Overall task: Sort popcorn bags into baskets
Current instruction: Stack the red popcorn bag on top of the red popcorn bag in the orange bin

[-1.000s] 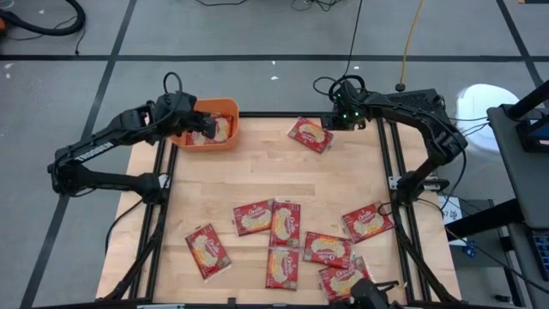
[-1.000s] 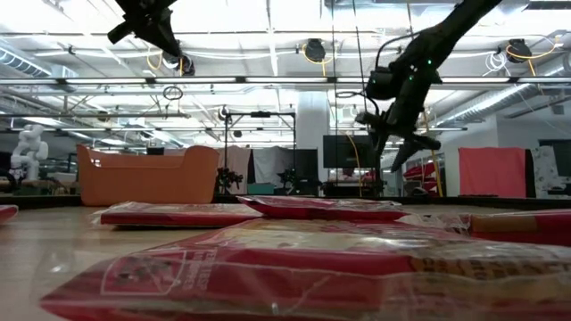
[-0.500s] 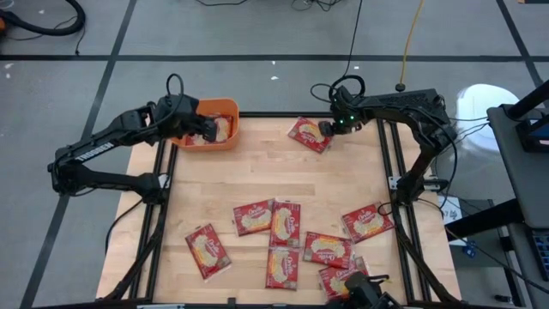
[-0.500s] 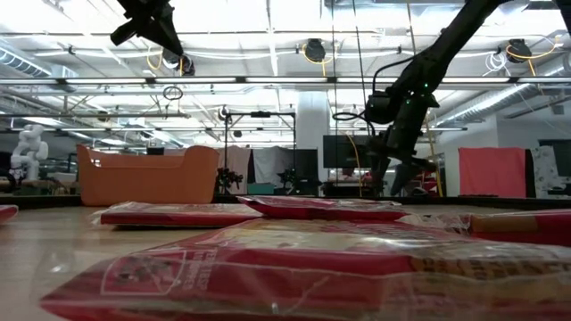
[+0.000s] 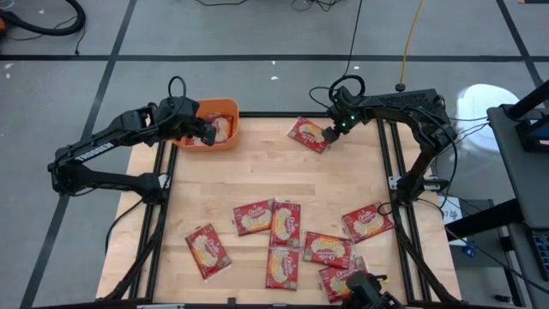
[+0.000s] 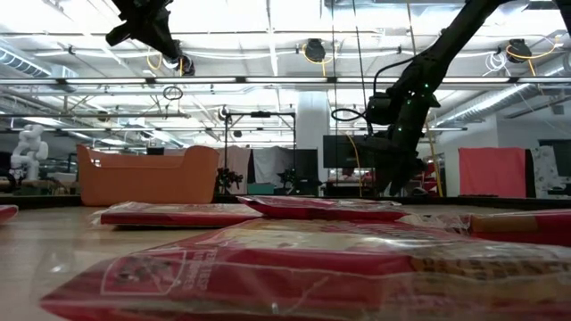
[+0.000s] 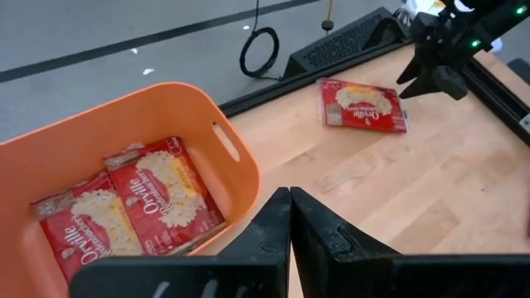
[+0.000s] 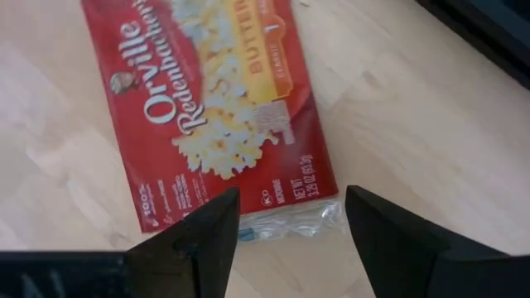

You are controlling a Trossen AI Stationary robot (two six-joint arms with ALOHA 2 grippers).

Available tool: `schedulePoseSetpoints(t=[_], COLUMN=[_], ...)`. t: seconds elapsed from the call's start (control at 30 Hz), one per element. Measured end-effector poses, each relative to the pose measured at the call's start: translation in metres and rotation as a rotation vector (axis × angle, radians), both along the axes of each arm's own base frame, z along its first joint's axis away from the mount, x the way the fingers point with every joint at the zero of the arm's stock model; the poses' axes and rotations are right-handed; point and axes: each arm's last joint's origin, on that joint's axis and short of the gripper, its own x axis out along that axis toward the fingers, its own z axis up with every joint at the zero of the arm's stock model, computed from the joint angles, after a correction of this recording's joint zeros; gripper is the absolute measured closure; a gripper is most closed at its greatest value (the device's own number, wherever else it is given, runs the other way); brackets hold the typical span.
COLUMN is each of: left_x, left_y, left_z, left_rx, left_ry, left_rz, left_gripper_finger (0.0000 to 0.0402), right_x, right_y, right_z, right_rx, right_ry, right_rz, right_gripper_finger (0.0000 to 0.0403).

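The orange tub [image 5: 225, 106] stands at the table's far left corner, with two red popcorn packets [image 7: 161, 194] lying flat inside. My left gripper [image 7: 290, 195] hovers shut and empty over the tub's right wall [image 7: 236, 161]. One packet [image 5: 307, 133] lies flat near the far edge. My right gripper [image 8: 290, 228] is open low over that packet's right end, its fingers [image 8: 203, 228] on either side of the clear end seam [image 8: 290, 219]. I see no touch. Several more packets [image 5: 286, 225] lie spread along the near half of the table.
Bare wood [image 5: 257, 172] stretches between the tub, the far packet and the near cluster. Black frame rails [image 5: 390, 154] run along the table's sides. In the low view, near packets [image 6: 294, 267] fill the foreground, with the tub [image 6: 147, 176] behind them.
My right gripper has come down onto the right end of the far packet, staying open. The packet has not moved. My left gripper has stayed over the tub.
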Motion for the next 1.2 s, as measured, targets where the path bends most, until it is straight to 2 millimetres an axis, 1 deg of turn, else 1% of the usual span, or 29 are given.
schedulePoseSetpoints(t=[0.2,0.4,0.5,0.7,0.83,0.97,1.07,1.2], left_x=[0.0,0.0,0.0,0.0,0.0,0.0,0.0,0.0], left_y=[0.0,0.0,0.0,0.0,0.0,0.0,0.0,0.0], left_z=[0.0,0.0,0.0,0.0,0.0,0.0,0.0,0.0], left_rx=[-0.003,-0.004,-0.004,-0.005,-0.005,-0.005,-0.005,-0.005], left_ry=[0.002,0.001,0.0,-0.002,-0.002,-0.002,-0.002,-0.002], left_rz=[0.002,0.003,0.004,0.006,0.005,0.005,0.006,0.005], left_gripper_finger=[0.0391,0.0391,0.0391,0.0391,0.0391,0.0391,0.0391,0.0391], right_x=[-0.003,-0.012,-0.012,-0.012,-0.009,-0.008,-0.006,0.004], right_y=[0.003,0.016,0.02,0.019,0.014,0.014,0.016,0.025], right_z=[-0.004,-0.023,-0.028,-0.026,-0.025,-0.024,-0.024,-0.022], right_rx=[-0.007,0.027,0.016,-0.031,-0.107,-0.119,-0.07,-0.012], right_ry=[0.03,0.064,0.053,0.045,0.022,0.016,-0.061,-0.148], right_rz=[0.089,0.119,0.103,0.1,0.165,0.189,0.215,0.271], right_gripper_finger=[0.019,0.019,0.019,0.019,0.019,0.019,0.0192,0.0203])
